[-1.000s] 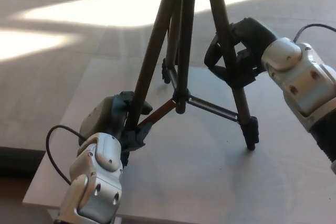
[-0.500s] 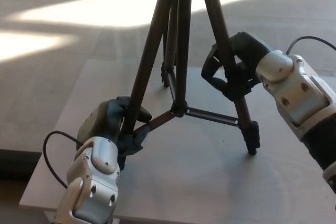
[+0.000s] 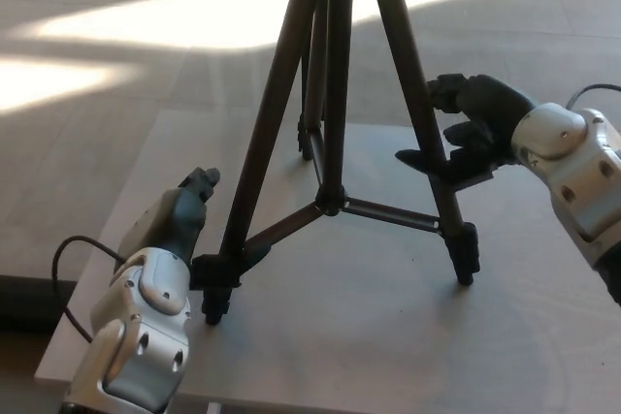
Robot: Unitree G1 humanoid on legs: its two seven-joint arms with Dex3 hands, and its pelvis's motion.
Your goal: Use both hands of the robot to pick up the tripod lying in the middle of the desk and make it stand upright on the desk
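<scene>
Standing upright on the desk w/ all three feet down, the tripod was free; left hand and right hand had fingers apart, just beside its legs.

No legible text, label, brand or number appeared in the head view. The surfaces carried no readable markings.

Between the black left hand and black right hand is a dark brown-and-black tripod. Under both, the desk is plain pale grey.
</scene>
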